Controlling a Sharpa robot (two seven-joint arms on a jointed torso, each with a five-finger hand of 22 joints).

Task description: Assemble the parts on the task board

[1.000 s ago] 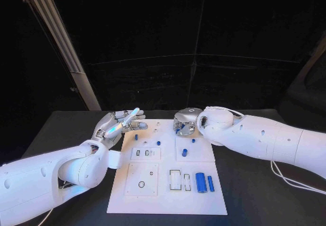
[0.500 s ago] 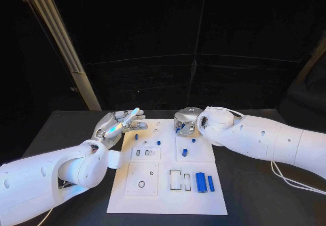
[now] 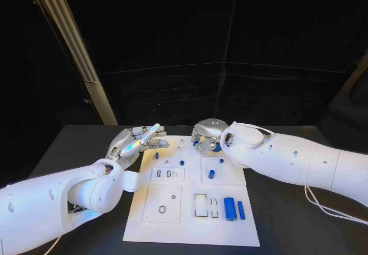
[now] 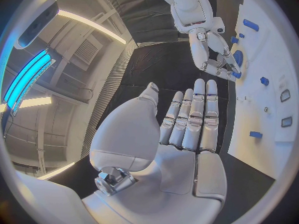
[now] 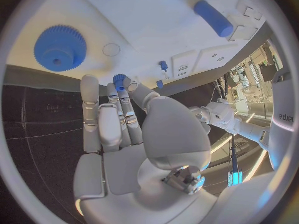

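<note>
Best lowered slowly, with the part [image 5: 119,79] kept upright and lined up over its seat before letting go; which seat, impossible to tell. Pinched between thumb and fingertips of the right hand [image 3: 208,139], just above the far end of the board [image 3: 192,234], near the gear [image 5: 60,47]. Right arm reached in low, palm turned down over the board. Left hand [image 3: 138,141] raised beside the board's far left corner, fingers straight and close together, grasping nothing.
</note>
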